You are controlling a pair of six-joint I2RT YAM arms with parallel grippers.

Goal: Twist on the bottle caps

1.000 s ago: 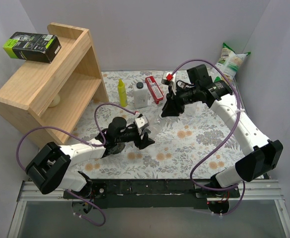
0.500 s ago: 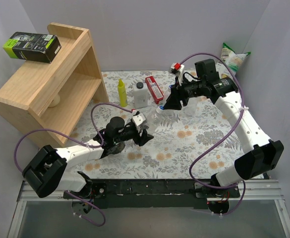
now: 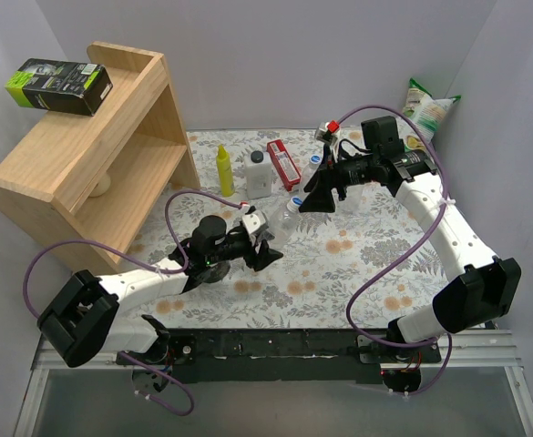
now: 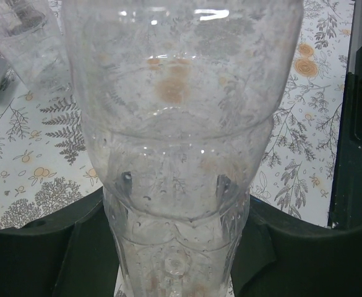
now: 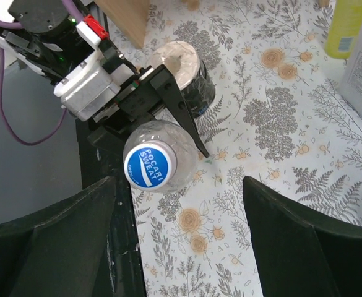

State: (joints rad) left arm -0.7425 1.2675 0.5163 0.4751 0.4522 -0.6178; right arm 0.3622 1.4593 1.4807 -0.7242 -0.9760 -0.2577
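A clear bottle (image 4: 181,154) fills the left wrist view, clamped low on its body by my left gripper (image 4: 177,241), which is shut on it. From above, the left gripper (image 3: 266,244) holds that bottle (image 3: 282,223) tilted toward the back right. Its blue cap (image 5: 150,164), printed POCARI SWEAT, sits on the neck. My right gripper (image 5: 181,247) is open wide and stands clear of the cap, touching nothing. In the top view the right gripper (image 3: 316,198) hovers just right of the capped end (image 3: 295,201).
A second clear bottle (image 4: 26,49) stands behind the held one. Its blue cap (image 3: 314,157) shows near the right arm. At the back are a yellow bottle (image 3: 224,170), a white bottle (image 3: 259,173) and a red box (image 3: 284,164). A wooden shelf (image 3: 93,155) fills the left.
The right gripper has opened off the bottle's cap. The left gripper keeps its hold on the bottle, barely shifted.
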